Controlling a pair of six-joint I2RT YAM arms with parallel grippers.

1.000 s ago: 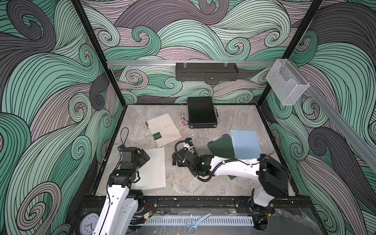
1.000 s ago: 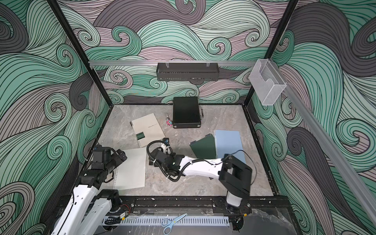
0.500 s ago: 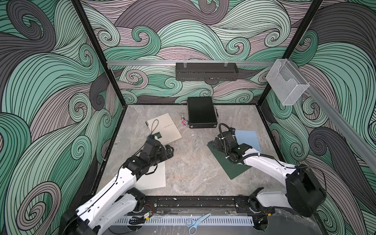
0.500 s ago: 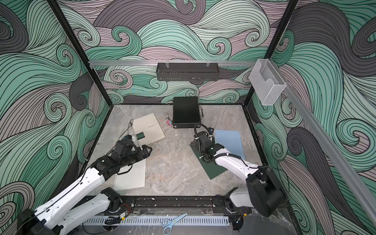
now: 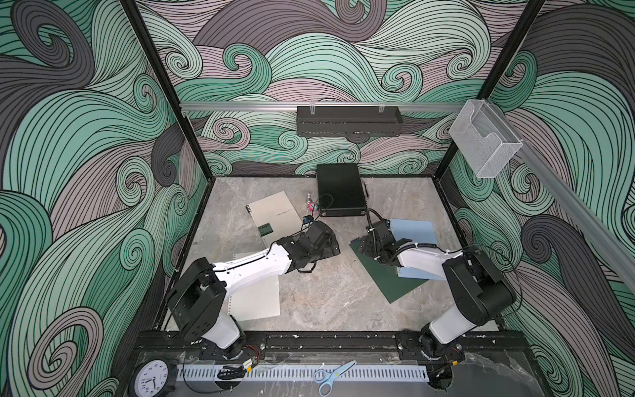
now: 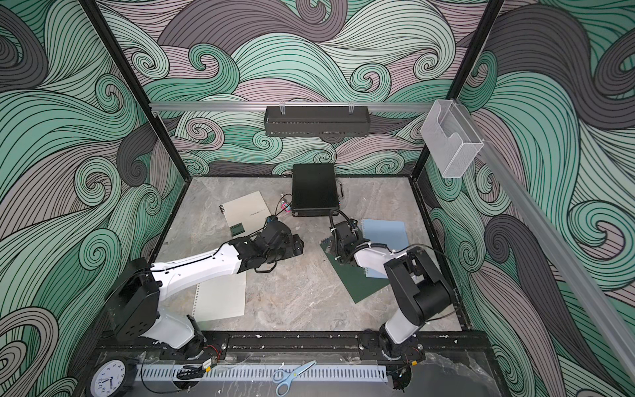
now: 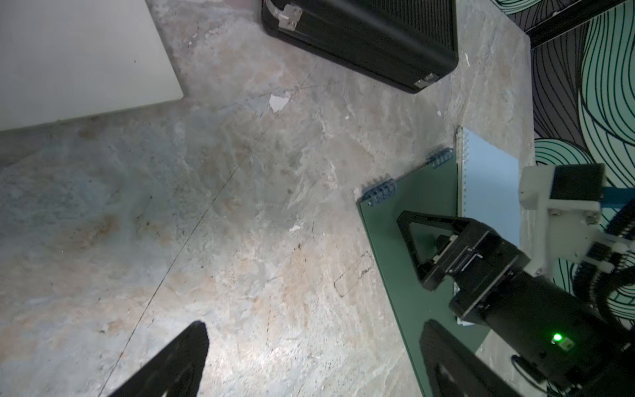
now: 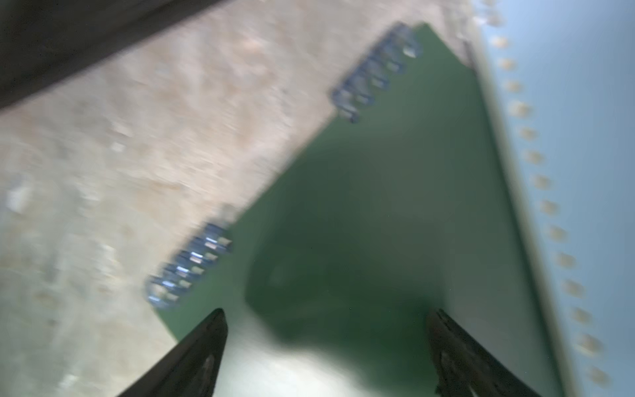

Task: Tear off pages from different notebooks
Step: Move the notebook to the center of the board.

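Note:
Three notebooks lie on the table: a beige one point(image 5: 275, 214) point(image 6: 245, 213) at the back left, a dark green one point(image 5: 388, 278) point(image 6: 357, 282) at the right, and a light blue one point(image 5: 417, 230) point(image 6: 388, 233) partly on top of it. A loose page point(image 5: 256, 299) point(image 6: 221, 299) lies front left, partly under my left arm. My left gripper point(image 5: 331, 244) point(image 7: 314, 330) hangs open over bare table between the beige and green notebooks. My right gripper point(image 5: 366, 245) point(image 8: 326, 316) is open just above the green cover point(image 8: 378, 172) near its spiral edge point(image 8: 192, 264), with nothing between the fingers.
A black hard case point(image 5: 340, 192) point(image 7: 364, 37) stands at the back centre, with a small pink object point(image 5: 311, 206) beside it. Scissors point(image 5: 331, 374) and a clock point(image 5: 151, 378) lie in front of the arm bases. A wire basket point(image 5: 484, 141) hangs on the right wall.
My left arm has reached from the loose page out to the table's middle. My right arm has swung back from the middle to the green notebook. The right wrist view is blurred by motion.

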